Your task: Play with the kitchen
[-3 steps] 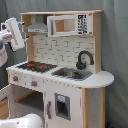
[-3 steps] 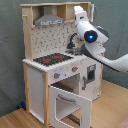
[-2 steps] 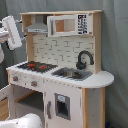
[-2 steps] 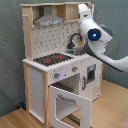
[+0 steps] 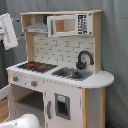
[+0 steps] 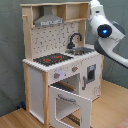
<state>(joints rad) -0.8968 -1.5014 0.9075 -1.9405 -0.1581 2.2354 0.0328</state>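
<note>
The kitchen (image 5: 60,70) fills the middle of the first exterior view and the left and centre of the second exterior view, where its oven door (image 6: 67,102) is seen swung out sideways and open at the lower centre. The hob (image 6: 52,59) and the faucet (image 6: 75,40) are seen on the counter. The arm (image 6: 105,32) is held at the upper right of the second exterior view, beside the top shelf; at the upper left of the first exterior view a white part of it (image 5: 7,31) is seen, well apart from the hood (image 5: 37,26). The pincer is open.

A collision is judged to be the main risk: if the arm is lowered without being drawn clear, the shelf edge or the faucet could be struck and the light toy pushed or tipped. The open door could also be caught on a low sweep.

Compared with the frame a second ago, the arm has been raised and drawn outward in the second exterior view; the kitchen is unchanged.
</note>
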